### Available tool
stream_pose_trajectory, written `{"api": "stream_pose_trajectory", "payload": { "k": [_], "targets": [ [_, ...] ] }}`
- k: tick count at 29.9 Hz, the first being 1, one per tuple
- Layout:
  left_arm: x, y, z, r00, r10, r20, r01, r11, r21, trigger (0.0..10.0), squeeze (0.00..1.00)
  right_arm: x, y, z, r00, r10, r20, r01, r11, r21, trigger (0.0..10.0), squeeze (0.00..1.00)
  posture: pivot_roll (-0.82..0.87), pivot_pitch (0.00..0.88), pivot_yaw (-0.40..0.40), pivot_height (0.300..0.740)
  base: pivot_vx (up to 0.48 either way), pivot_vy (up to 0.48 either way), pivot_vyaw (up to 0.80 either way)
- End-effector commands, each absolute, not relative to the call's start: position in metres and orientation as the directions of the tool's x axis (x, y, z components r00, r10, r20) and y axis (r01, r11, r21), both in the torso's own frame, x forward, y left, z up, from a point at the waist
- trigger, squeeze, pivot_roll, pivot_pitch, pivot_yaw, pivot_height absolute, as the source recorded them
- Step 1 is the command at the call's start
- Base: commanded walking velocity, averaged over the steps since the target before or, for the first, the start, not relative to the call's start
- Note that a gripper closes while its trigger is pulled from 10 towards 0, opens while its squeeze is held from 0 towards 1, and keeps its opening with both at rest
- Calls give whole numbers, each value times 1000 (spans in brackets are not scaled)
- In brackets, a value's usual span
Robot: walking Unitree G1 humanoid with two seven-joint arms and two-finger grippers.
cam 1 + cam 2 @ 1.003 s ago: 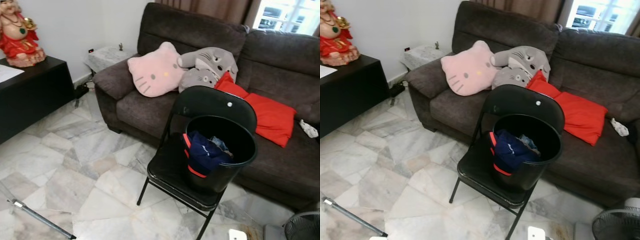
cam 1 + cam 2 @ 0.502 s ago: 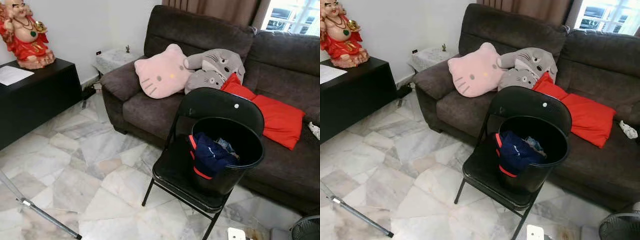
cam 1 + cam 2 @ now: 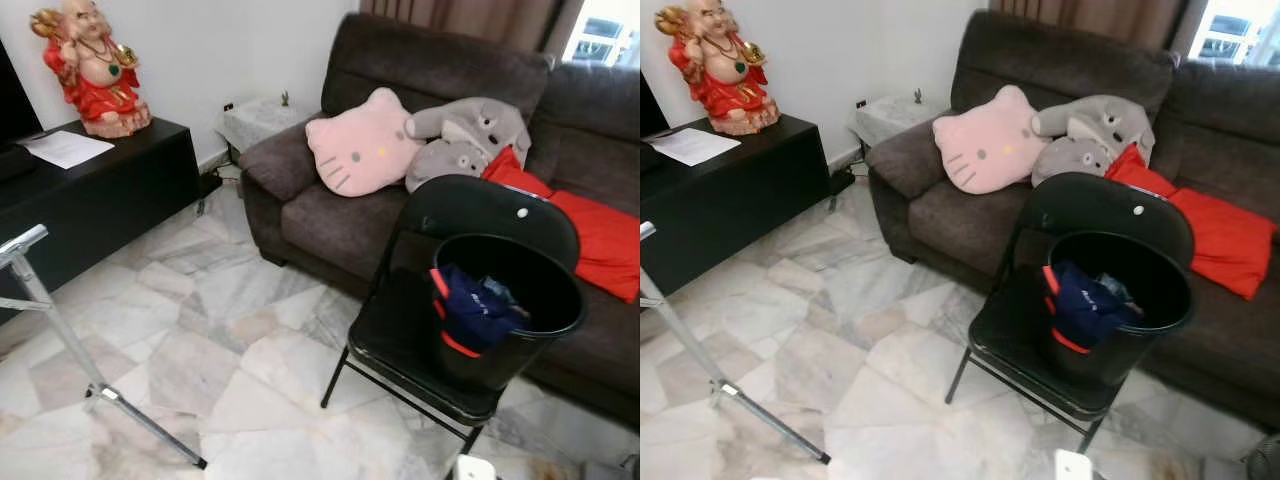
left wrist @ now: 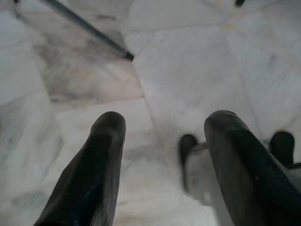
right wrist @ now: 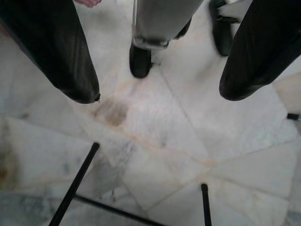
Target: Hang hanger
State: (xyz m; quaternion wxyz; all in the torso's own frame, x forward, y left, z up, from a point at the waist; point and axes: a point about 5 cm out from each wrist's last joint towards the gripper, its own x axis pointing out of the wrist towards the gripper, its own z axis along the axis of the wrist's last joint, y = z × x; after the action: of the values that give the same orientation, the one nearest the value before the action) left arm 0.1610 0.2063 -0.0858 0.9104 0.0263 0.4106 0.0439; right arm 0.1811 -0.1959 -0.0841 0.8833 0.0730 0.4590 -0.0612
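In the head views, a black folding chair (image 3: 440,330) is standing on the marble floor (image 3: 200,330) just in front of a brown sofa (image 3: 400,180), and a black bucket (image 3: 520,320) holding a blue garment (image 3: 475,310) is sitting on its seat; no hanger can be made out anywhere, though one may be lying hidden among the clothes in the bucket. A metal stand (image 3: 60,330) with a slanted leg is rising at the robot's left, probably the place to hang from, so the robot is best off first finding the hanger, then turning toward that stand while keeping its feet off the leg. A pink cushion (image 3: 362,145), a grey plush (image 3: 465,135) and a red cushion (image 3: 590,230) are lying on the sofa, and a red figurine (image 3: 90,70) is sitting on a black surface (image 3: 90,190). In the left wrist view, the left claw (image 4: 162,141) is hanging over the floor, fingers apart and empty, near the stand's foot. In the right wrist view, the right claw (image 5: 160,94) is likewise spread and empty, above the chair's legs.
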Motion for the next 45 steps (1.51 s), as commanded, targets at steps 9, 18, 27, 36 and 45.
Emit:
{"api": "stream_pose_trajectory", "payload": {
  "k": [9,18,27,36,45],
  "targets": [
    [176,201,-83,640,99,-762,-56,995,82,10000,0,186,-189,-83,584,-27,-811,169,982,89,10000,0,106,20,-25,740,0,0,0],
    [174,209,-83,626,107,-772,-62,994,87,10000,0,186,-189,-83,587,-27,-809,171,981,91,10000,0,106,19,-25,740,0,0,0],
    [174,220,-81,620,115,-776,-67,993,94,10000,0,186,-189,-83,589,-29,-808,173,981,91,10000,0,107,20,-25,740,56,0,0],
    [176,216,-81,626,106,-772,-56,994,91,10000,0,186,-189,-82,590,-31,-807,177,980,91,10000,0,107,21,-24,740,137,0,0],
    [176,216,-80,628,104,-771,-54,994,90,10000,0,186,-189,-82,591,-33,-806,179,979,92,10000,0,107,20,-24,740,267,0,0]
  ]
}}
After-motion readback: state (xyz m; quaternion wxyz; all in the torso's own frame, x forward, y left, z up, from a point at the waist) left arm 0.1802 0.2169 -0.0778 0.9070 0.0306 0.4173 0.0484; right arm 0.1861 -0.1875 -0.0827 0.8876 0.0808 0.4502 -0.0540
